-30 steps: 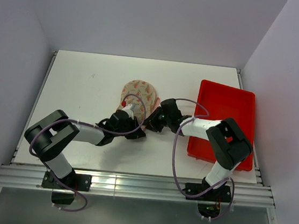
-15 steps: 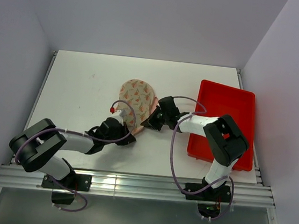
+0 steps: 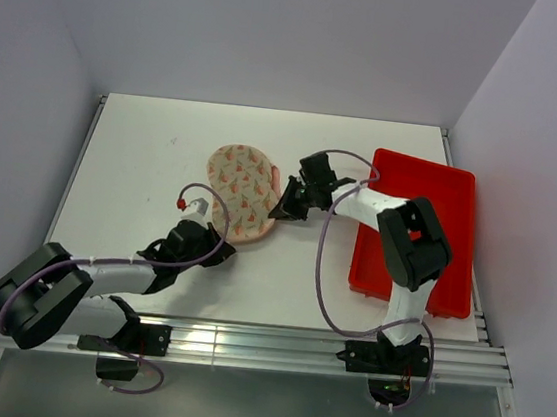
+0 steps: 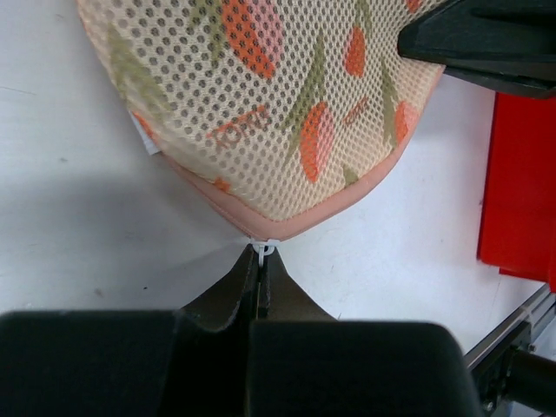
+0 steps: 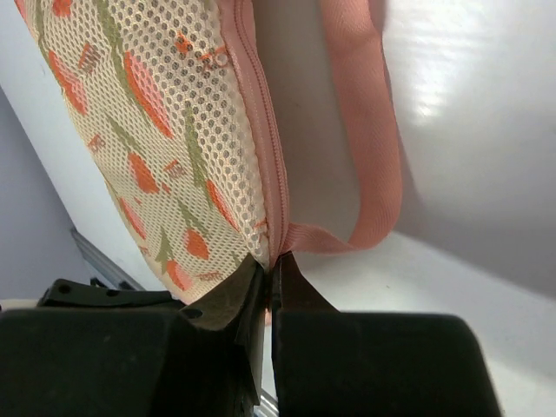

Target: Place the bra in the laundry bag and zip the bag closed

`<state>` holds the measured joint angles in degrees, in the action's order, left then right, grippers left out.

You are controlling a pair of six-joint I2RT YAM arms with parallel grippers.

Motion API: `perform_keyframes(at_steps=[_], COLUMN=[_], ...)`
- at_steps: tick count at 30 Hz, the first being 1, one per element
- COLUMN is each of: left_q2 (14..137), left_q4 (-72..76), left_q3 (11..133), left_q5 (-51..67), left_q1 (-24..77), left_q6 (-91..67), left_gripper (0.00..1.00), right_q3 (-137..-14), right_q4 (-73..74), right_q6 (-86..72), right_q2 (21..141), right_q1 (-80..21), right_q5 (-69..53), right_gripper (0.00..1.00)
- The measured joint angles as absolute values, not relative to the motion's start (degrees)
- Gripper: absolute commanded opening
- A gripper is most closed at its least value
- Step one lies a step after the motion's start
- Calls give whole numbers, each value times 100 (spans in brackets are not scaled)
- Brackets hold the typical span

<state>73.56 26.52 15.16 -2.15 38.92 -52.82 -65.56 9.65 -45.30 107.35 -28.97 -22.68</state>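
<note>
My right gripper (image 5: 272, 263) is newly clamped on the bag (image 5: 156, 113) rim. My left gripper (image 4: 261, 265), pinching the pull (image 4: 263, 250), has drawn back: zipping underway.

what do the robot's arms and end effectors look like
The left arm and right arm have white tubular links between black joints, each with a purple cable looping alongside; the left's has a red cap. The left end effector and right end effector are black, fingers tapering to wedges.

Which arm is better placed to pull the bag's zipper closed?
Probably left. The left claw is shut on the white tab at the laundry bag rim; the right claw only pinches the rim beside the pink loop.
</note>
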Motion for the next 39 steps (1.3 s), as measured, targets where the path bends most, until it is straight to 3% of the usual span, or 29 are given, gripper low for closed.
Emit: perform_keyframes(at_steps=[7, 12, 15, 21, 31, 39], left_q2=[6608, 6506, 6637, 7363, 8737, 9183], left_q4=[2410, 2401, 2226, 2012, 2423, 2585], left_q3=[1284, 1258, 1267, 1754, 2954, 3267], left_q5=[-379, -397, -416, -429, -75, 174], left_q1=[3618, 3577, 3677, 4230, 4383, 4462], left_q6=[-5371, -5371, -5349, -5247, -5068, -5024], left_gripper=[0, 0, 0, 0, 0, 0], right_q3=[-7787, -8519, -8805, -8722, -6248, -5391], right_q4=[1944, 2392, 2423, 2368, 1710, 884], right_q6=[-3900, -3649, -3514, -3511, -4344, -5188], right_q2=[11308, 11489, 11491, 11321, 9513, 9415], right_q1=[-2877, -2875, -2768, -2626, -2805, -2895], right_q5=[-2464, -2397, -2115, -1723, -1798, -1955], right_gripper=[4, 39, 49, 53, 54, 55])
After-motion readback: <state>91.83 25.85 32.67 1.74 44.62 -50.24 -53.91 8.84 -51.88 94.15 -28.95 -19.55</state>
